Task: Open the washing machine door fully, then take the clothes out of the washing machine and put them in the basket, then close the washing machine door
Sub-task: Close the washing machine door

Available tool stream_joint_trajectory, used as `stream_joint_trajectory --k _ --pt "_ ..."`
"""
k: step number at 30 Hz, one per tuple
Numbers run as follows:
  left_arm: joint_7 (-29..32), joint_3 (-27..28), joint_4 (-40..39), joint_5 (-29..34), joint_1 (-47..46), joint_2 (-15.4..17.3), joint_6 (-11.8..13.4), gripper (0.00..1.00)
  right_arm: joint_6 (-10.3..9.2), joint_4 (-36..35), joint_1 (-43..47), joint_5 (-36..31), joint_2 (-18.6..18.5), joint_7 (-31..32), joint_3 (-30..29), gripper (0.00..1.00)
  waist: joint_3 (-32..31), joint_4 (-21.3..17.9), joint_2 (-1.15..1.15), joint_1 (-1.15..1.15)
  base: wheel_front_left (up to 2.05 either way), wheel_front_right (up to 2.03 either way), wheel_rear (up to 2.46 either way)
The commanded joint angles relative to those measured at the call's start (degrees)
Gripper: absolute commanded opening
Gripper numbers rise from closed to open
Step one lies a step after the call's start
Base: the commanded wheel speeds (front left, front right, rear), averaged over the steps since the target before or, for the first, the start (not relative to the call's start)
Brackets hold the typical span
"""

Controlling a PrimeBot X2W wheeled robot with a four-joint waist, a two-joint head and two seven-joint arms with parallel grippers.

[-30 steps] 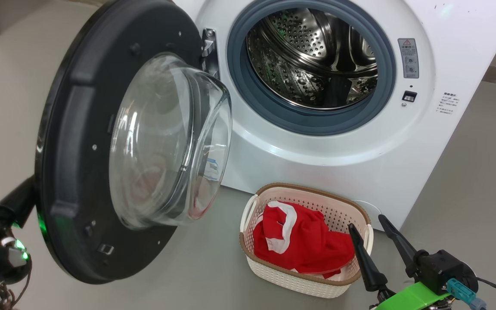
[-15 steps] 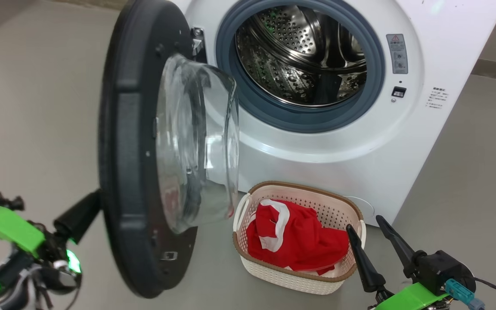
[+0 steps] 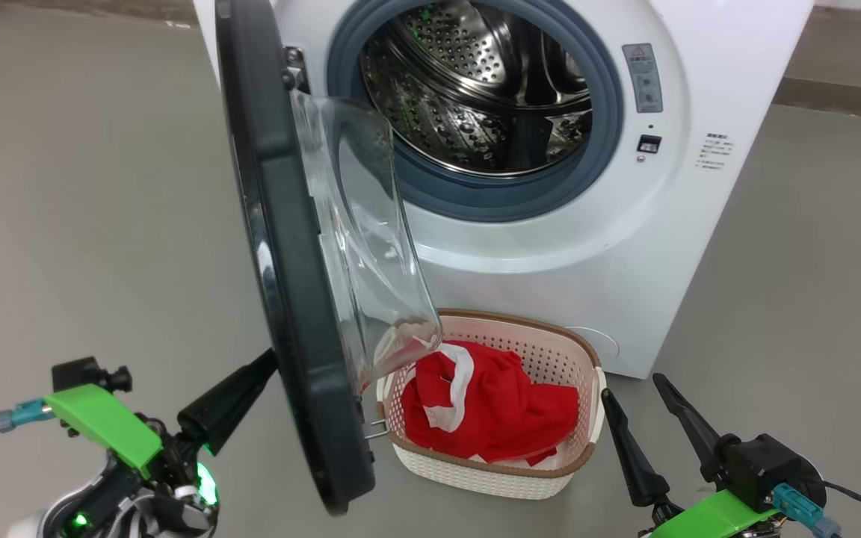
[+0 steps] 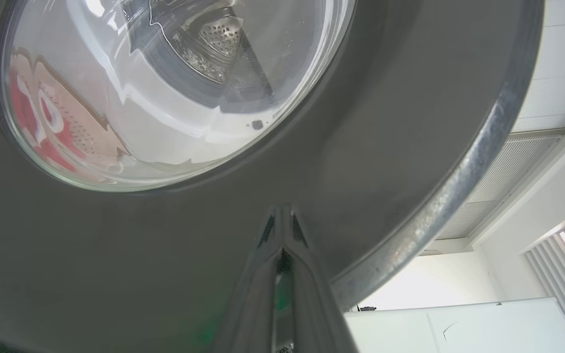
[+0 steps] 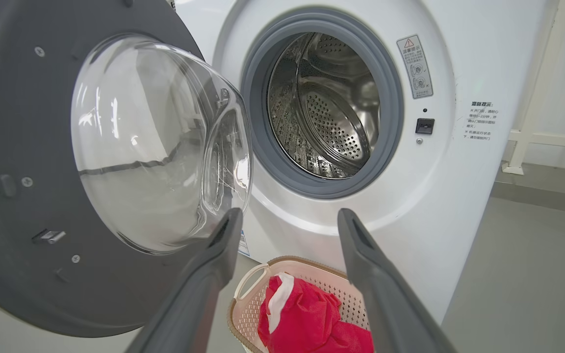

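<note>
The washing machine door (image 3: 288, 261) stands about half open, edge-on in the head view, with its glass bowl (image 3: 371, 246) over the basket's left end. My left gripper (image 3: 266, 362) is shut, with its tips against the door's black outer face (image 4: 165, 255). The washing machine (image 3: 550, 254) shows a bare steel drum (image 3: 475, 90). The red and white clothes (image 3: 490, 407) lie in the basket (image 3: 550, 332) on the floor before the machine. My right gripper (image 3: 632, 385) hangs open just right of the basket, holding nothing. In the right wrist view, the clothes (image 5: 307, 318) lie below it.
Grey floor (image 3: 87, 187) spreads to the left of the door and to the right of the machine (image 3: 812, 261). A white rail frame (image 5: 532, 137) stands against the wall to the right of the machine.
The door has swung from wide open towards the machine, to edge-on. My shut left gripper has followed it, pressing on its outer face. The head camera shifted. The right gripper shifted a little with it.
</note>
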Motion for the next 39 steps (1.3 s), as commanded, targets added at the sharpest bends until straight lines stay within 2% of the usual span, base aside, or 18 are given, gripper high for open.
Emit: stream_joint_trajectory --k 1,10,16,17,18,22,25,29,33,36,39 --pt "-0.15 0.38 -1.78 -1.12 -0.29 0.75 -0.02 0.0 0.43 -1.28 -2.17 0.77 -0.21 -0.36 1.31 1.0 0.13 -0.78 0.0 0.0 0.0 0.0 0.0" --pt "-1.88 -1.93 -1.69 -3.23 0.33 0.74 -1.57 0.0 0.43 -1.35 -2.19 1.04 -0.21 -0.36 1.46 1.0 0.06 -2.38 0.0 0.0 0.0 0.0 0.0" --pt "-5.91 -1.88 -1.6 0.28 1.12 1.06 -6.82 0.0 0.43 -1.51 -2.14 1.1 -0.21 -0.36 1.19 1.0 0.15 -2.73 0.0 0.0 0.0 0.0 0.0" --pt "-7.17 -1.39 -1.52 0.92 1.29 1.05 -7.54 0.4 0.43 -1.54 -2.11 1.09 -0.21 -0.36 1.17 1.0 0.18 -2.72 0.0 0.0 0.0 0.0 0.0" --pt "-8.61 -0.79 -1.62 1.64 1.44 1.07 -8.34 1.0 0.43 -1.56 -2.09 1.09 -0.21 -0.36 1.14 1.0 0.22 -2.7 0.0 0.0 0.0 0.0 0.0" --pt "-14.26 0.93 -2.56 6.3 2.72 2.32 -10.83 1.0 0.43 -1.55 -1.89 1.27 -0.21 -0.36 1.01 1.0 0.38 -2.43 0.0 0.0 0.0 0.0 0.0" --pt "-24.44 -0.08 -3.47 19.82 4.22 6.36 -12.16 1.0 0.43 -1.48 -2.12 1.38 -0.21 -0.36 1.07 1.0 0.86 -2.22 0.0 0.0 0.0 0.0 0.0" --pt "-41.29 -8.75 -5.38 40.0 6.39 12.75 -12.54 1.0 0.43 -1.36 -2.76 1.63 -0.21 -0.36 1.15 1.0 1.45 -1.91 0.0 0.0 0.0 0.0 0.0" --pt "-56.5 -14.17 -2.45 50.96 8.05 15.9 -12.57 1.0 0.43 -1.51 -3.32 1.62 -0.21 -0.36 1.17 1.0 2.09 -1.67 0.0 0.0 0.0 0.0 0.0" --pt "-59.91 -14.5 0.18 58.04 8.0 16.4 -12.57 1.0 0.43 -1.54 -3.56 1.66 -0.21 -0.36 1.16 1.0 2.44 -1.68 0.0 0.0 0.0 0.0 0.0" --pt "-60.15 -10.82 -2.49 64.19 8.14 14.07 -12.54 1.0 0.43 -1.59 -3.66 1.63 -0.21 -0.36 1.16 1.0 2.76 -1.84 0.0 0.0 0.0 0.0 0.0"
